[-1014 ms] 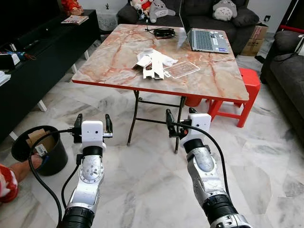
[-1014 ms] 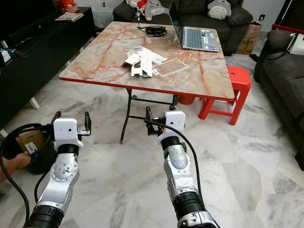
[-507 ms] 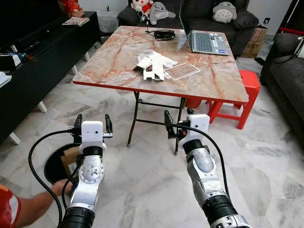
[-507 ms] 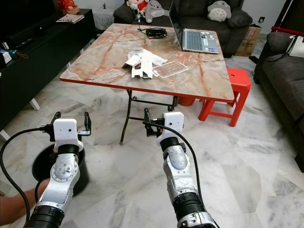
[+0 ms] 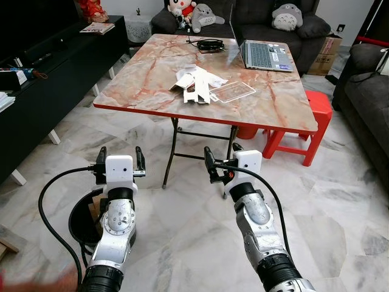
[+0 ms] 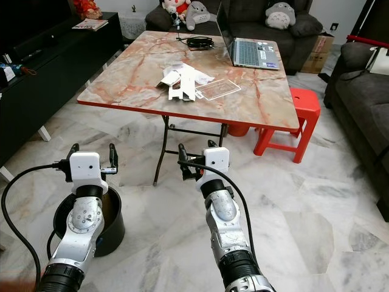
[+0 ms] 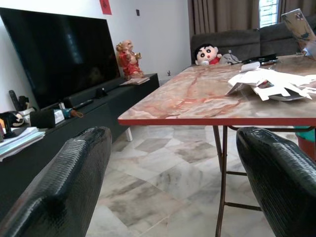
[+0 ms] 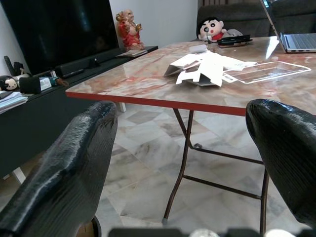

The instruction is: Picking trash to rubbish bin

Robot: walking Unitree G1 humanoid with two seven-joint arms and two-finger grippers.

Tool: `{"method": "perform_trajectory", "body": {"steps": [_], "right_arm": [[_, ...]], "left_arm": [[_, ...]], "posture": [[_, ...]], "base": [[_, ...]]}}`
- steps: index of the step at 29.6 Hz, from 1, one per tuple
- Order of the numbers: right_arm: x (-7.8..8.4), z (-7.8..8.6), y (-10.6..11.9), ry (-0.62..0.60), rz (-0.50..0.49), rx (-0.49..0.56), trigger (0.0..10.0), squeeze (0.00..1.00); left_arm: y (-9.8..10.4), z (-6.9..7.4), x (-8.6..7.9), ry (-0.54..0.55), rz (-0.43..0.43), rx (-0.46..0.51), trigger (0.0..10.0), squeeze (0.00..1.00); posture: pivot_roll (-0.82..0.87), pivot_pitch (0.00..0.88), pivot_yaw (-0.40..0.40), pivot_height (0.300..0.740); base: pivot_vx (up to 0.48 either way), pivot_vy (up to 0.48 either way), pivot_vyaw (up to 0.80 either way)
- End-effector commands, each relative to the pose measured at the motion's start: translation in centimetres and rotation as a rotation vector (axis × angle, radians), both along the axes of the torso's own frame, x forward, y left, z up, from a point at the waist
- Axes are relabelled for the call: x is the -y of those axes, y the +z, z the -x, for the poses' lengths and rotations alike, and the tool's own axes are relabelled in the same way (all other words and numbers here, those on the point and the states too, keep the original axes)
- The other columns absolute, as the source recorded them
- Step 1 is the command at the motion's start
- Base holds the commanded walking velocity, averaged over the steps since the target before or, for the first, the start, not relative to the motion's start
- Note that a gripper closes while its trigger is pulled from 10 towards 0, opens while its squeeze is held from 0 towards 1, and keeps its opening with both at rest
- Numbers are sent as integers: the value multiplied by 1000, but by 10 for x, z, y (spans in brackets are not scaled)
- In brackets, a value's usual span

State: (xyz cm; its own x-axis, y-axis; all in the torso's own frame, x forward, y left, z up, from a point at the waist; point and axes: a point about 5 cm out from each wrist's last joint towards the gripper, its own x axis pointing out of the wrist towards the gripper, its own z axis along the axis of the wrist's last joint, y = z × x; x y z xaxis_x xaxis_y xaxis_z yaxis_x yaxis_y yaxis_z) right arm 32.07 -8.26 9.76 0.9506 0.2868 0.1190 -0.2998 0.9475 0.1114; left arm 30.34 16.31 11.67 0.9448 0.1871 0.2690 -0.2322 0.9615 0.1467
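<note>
Trash (image 5: 199, 83), white card scraps, lies mid-table (image 5: 152, 91); the bin (image 6: 112, 222) sits under the left gripper (image 5: 119, 163). Both it and the right gripper (image 5: 219, 163) gape empty, so the robot should step closer, squaring to the table edge.

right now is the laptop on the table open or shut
Open: the laptop on the table has its screen raised and its keyboard showing.

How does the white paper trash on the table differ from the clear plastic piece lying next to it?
The white paper trash is opaque, and it is several crumpled and folded pieces in a loose pile. The clear plastic piece is see-through, so the marble pattern shows through it, and it is one flat rectangle. The paper pile stands up a little; the plastic lies low. Both rest on the marble table, side by side near its middle.
</note>
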Motion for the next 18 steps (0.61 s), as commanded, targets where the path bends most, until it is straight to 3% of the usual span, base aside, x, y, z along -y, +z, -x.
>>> {"method": "perform_trajectory", "body": {"steps": [1, 18], "right_arm": [[-1, -2, 7, 11, -4, 22, 10000, 0], [3, -5, 13, 2, -8, 41, 10000, 0]], "left_arm": [[2, 0, 0, 9, 8, 1, 10000, 0], [5, -4, 5, -4, 14, 8, 10000, 0]], "posture": [[17, 0, -41, 740], [-2, 0, -35, 740]], "base": [[0, 0, 0], [0, 0, 0]]}}
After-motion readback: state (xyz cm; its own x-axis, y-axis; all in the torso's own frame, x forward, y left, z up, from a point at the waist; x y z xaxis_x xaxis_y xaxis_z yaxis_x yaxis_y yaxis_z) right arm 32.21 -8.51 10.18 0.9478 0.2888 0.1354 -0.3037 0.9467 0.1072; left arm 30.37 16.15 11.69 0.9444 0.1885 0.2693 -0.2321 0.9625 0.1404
